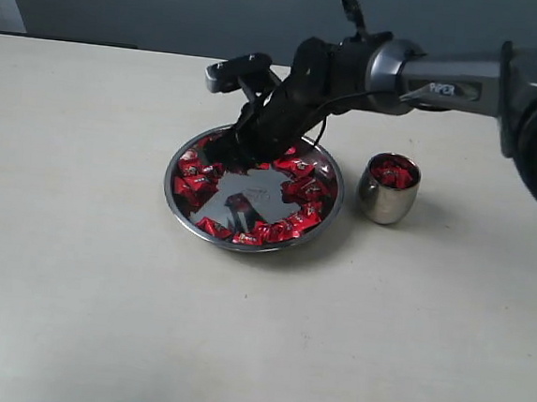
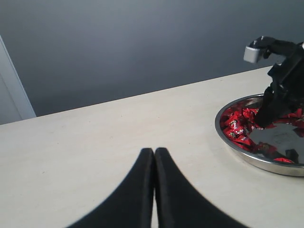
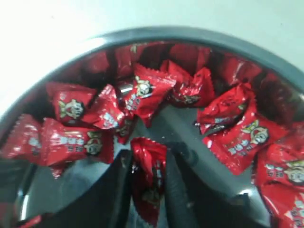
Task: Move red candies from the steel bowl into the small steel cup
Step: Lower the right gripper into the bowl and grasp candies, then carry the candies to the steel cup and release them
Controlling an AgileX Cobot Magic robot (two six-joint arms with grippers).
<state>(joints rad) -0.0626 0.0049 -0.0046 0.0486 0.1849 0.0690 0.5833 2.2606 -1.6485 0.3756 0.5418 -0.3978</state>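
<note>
In the steel bowl point(image 1: 339, 196) at mid-table, the right gripper point(image 3: 148, 159) is lifted above the red candies point(image 1: 295, 222), clamped on a single red candy point(image 3: 151, 190). Its arm slants down from the right. The small steel cup point(image 1: 387, 200), holding candies, stands just right of the bowl. Bare table point(image 1: 73, 287) surrounds both. The left gripper point(image 2: 154, 164) is closed, left of the bowl.

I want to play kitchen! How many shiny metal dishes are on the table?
2. The steel bowl sits mid-table, holding red candies. The small steel cup stands to its right in the exterior view, apart from it, with candies inside too.
</note>
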